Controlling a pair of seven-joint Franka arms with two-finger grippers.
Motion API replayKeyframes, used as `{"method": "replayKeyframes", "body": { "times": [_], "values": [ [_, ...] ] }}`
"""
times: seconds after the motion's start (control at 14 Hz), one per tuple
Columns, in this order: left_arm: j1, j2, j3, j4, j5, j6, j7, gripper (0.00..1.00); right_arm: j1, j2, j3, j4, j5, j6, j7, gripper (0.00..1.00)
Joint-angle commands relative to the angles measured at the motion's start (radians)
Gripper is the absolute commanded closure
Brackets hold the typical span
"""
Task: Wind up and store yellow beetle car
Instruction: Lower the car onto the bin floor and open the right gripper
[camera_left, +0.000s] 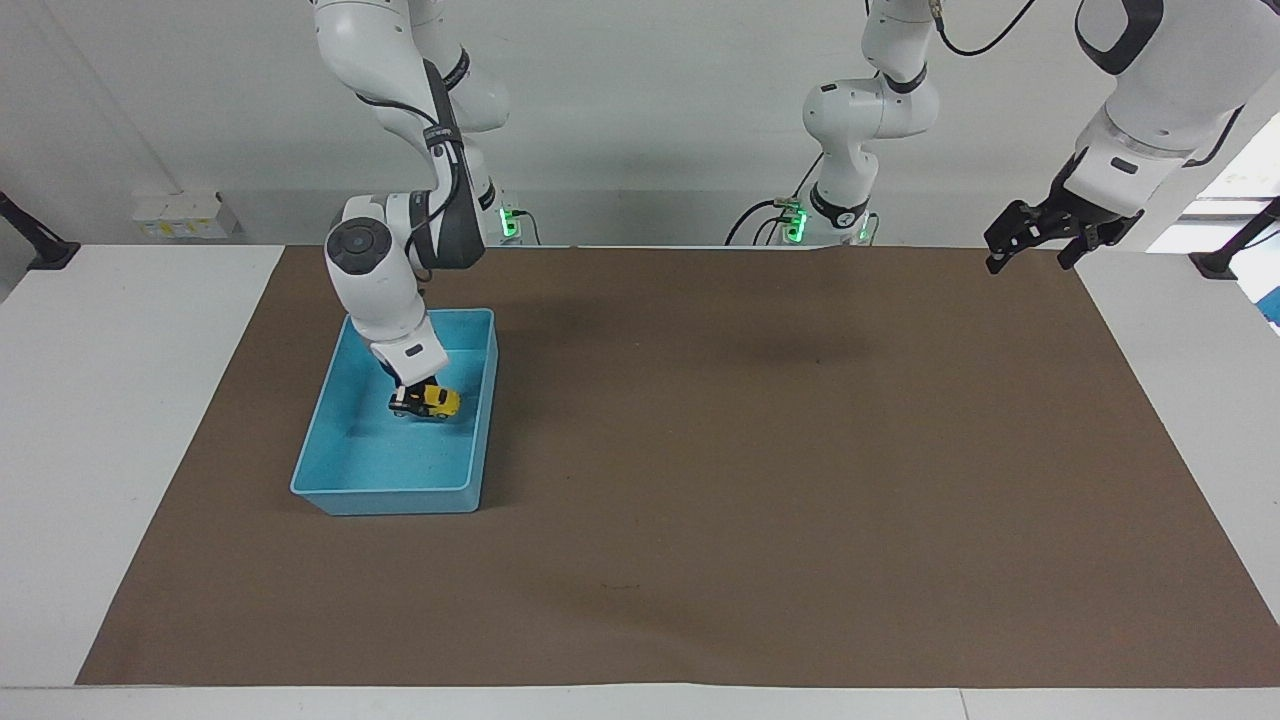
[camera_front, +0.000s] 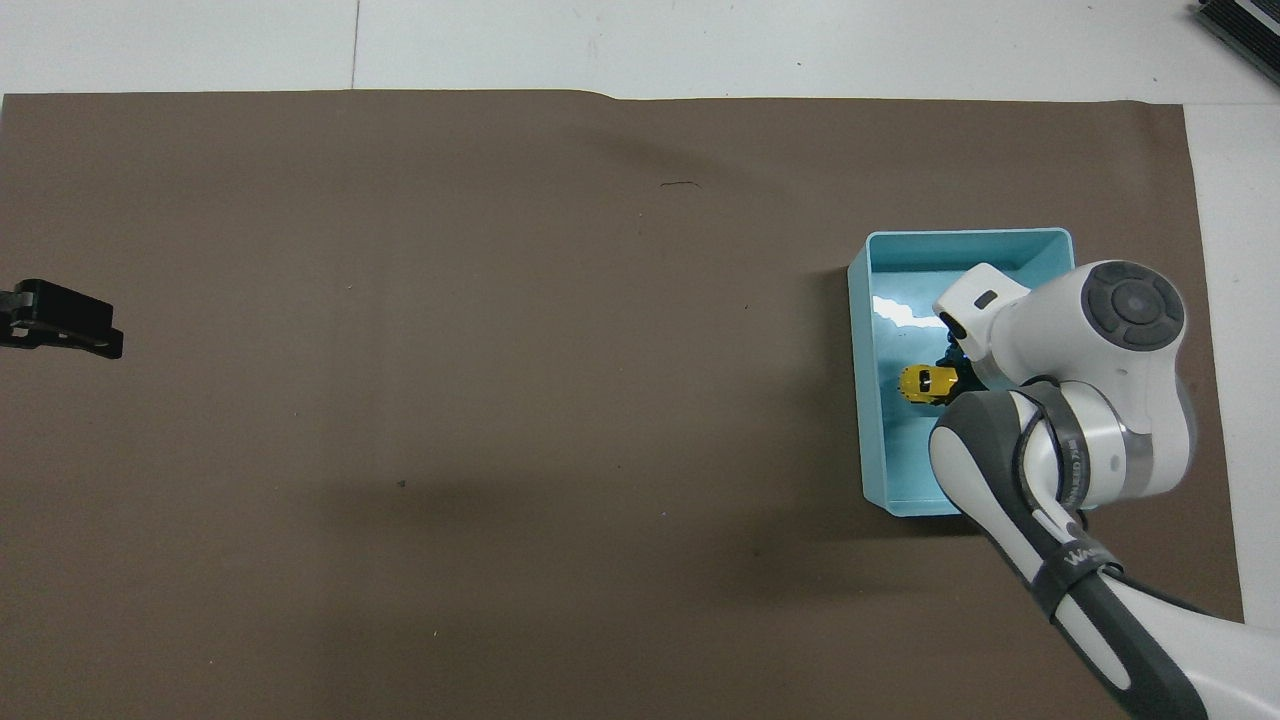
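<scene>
The yellow beetle car (camera_left: 435, 400) (camera_front: 922, 383) is down inside the light-blue bin (camera_left: 390, 490) (camera_front: 858, 400), close to the wall that faces the middle of the table. My right gripper (camera_left: 410, 397) (camera_front: 950, 372) reaches steeply down into the bin and is shut on the car's end; its wrist hides part of the grip in the overhead view. Whether the wheels touch the bin floor I cannot tell. My left gripper (camera_left: 1030, 240) (camera_front: 62, 322) hangs open and waiting over the brown mat's edge at the left arm's end.
A brown mat (camera_left: 760, 480) covers most of the white table. The bin stands on it toward the right arm's end. The left arm's base (camera_left: 840, 210) stands at the robots' edge of the table.
</scene>
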Motion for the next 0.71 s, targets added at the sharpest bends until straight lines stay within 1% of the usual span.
{"method": "replayKeyframes", "body": {
  "times": [0.0,0.07,0.14,0.28,0.36,0.5,0.57,0.64],
  "values": [
    [0.015,-0.008,-0.011,0.002,0.013,-0.017,-0.008,0.00,-0.009,0.011,0.009,-0.021,-0.027,0.047,-0.002,1.00],
    [0.015,-0.008,-0.011,0.002,0.013,-0.017,-0.008,0.00,-0.009,0.011,0.009,-0.021,-0.027,0.047,-0.002,1.00],
    [0.015,-0.008,-0.011,0.002,0.013,-0.017,-0.008,0.00,-0.009,0.011,0.009,-0.021,-0.027,0.046,-0.002,0.96],
    [0.015,-0.008,-0.011,0.002,0.014,-0.017,-0.008,0.00,-0.011,0.011,0.008,-0.022,-0.027,0.046,-0.002,0.94],
    [0.015,-0.008,-0.011,0.002,0.013,-0.017,-0.008,0.00,-0.014,0.011,0.008,-0.023,-0.027,0.046,-0.002,0.85],
    [0.015,-0.008,-0.011,0.002,0.013,-0.017,-0.008,0.00,-0.015,0.011,0.009,-0.023,-0.027,0.046,-0.002,0.84],
    [0.015,-0.008,-0.011,0.002,0.014,-0.017,-0.008,0.00,-0.015,0.011,0.009,-0.021,-0.027,0.046,-0.002,0.78],
    [0.015,-0.008,-0.011,0.002,0.013,-0.017,-0.008,0.00,-0.014,0.011,0.009,-0.021,-0.026,0.046,0.001,0.38]
  ]
}}
